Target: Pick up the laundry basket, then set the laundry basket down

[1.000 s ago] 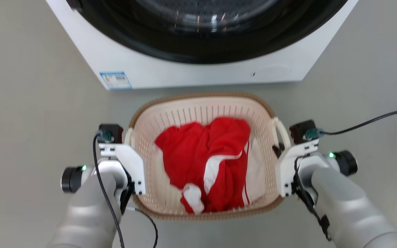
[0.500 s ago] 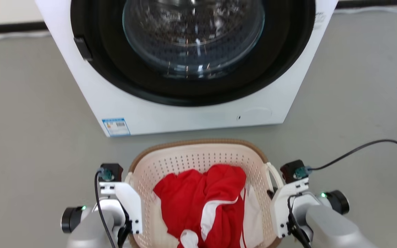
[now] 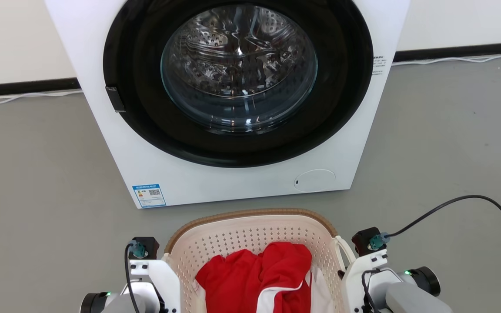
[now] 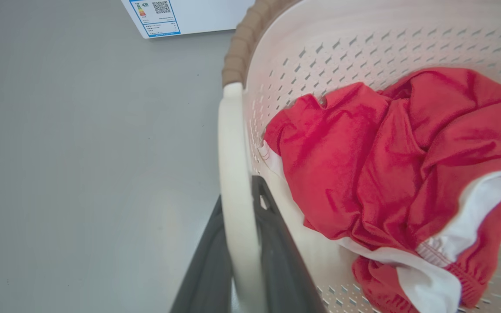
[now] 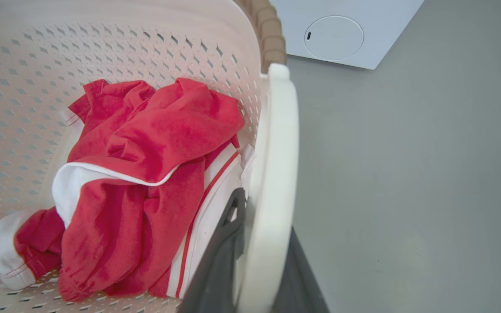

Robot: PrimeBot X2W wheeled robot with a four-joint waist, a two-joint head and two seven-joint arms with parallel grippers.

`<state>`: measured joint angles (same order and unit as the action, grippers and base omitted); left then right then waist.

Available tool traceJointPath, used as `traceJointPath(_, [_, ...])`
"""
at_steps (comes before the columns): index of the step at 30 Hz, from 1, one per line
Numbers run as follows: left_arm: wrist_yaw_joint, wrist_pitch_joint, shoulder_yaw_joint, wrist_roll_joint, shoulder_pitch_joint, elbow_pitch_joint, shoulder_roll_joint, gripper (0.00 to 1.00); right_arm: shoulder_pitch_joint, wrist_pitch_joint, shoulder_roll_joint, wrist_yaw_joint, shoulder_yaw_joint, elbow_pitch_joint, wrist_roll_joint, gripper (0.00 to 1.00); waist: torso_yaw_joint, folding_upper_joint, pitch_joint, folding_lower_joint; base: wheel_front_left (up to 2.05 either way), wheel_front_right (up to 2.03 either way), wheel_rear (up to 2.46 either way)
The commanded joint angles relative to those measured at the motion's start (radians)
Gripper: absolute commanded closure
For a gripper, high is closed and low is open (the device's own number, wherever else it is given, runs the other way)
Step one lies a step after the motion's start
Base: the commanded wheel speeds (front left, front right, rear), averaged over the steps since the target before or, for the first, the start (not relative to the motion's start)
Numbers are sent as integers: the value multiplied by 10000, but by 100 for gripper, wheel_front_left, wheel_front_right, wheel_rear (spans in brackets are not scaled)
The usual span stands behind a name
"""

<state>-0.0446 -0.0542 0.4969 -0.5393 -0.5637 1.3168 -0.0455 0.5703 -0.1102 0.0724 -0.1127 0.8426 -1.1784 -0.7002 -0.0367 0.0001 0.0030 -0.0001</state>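
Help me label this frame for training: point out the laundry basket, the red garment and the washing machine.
laundry basket (image 3: 250,212): head view, far brown rim.
red garment (image 3: 255,274): head view, middle of the red fabric.
washing machine (image 3: 215,184): head view, white front panel below the door.

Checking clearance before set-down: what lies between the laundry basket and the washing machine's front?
Only a strip of bare grey floor separates the laundry basket from the washing machine. The head view shows it.

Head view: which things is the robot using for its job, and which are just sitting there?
For the job: laundry basket; left gripper and right gripper, each shut on one of its handles.
Just there: washing machine; red clothes inside the basket.
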Motion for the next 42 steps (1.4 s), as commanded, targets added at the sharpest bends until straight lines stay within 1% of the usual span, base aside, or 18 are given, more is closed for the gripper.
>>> traceJointPath(1, [-117, 88, -124, 16, -327, -263, -262, 100, -120, -68, -222, -180, 279, 170, 66, 100, 6, -1, -41, 1, 0, 0, 0])
traceJointPath(14, [-201, -261, 54, -102, -187, -262, -216, 100, -102, -341, -222, -180, 568, 166, -356, 100, -15, -1, -190, 1, 0, 0, 0])
traceJointPath(42, [-219, -544, 313, -321, -159, -261, -282, 100, -40, -507, -222, -180, 1155, 81, -954, 100, -52, -1, -226, 1, 0, 0, 0])
